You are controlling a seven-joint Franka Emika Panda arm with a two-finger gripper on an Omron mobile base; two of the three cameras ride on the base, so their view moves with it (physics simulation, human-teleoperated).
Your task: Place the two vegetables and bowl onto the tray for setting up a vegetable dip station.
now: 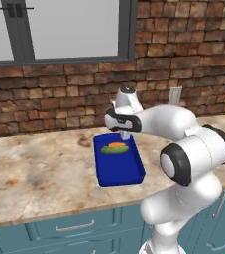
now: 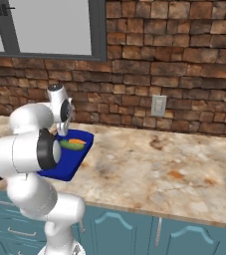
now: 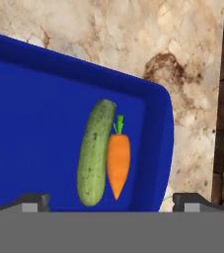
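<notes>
The arm reaches over the tray [image 1: 119,171], its claw [image 3: 111,201] spread wide above the cucumber [image 3: 94,152] and carrot [image 3: 118,163].

This is a home kitchen, rendered rather than real. A long surface [image 1: 39,168] of mottled beige and brown stone runs along a wall of rough red-brown brick [image 1: 183,49]. Under it sit teal-blue cabinets [image 2: 134,231]: drawers with slim metal bar handles [image 1: 74,227] in the left base view, and panelled doors with curved tops in the right base view. A dark-framed window [image 1: 59,30] is set in the brick above the surface, and a pale wall socket plate [image 2: 158,105] is fixed to the wall just above the back edge. Food lies there too: a cucumber [image 3: 94,153] and a carrot [image 3: 118,163] side by side in a blue tray [image 3: 34,128].
</notes>
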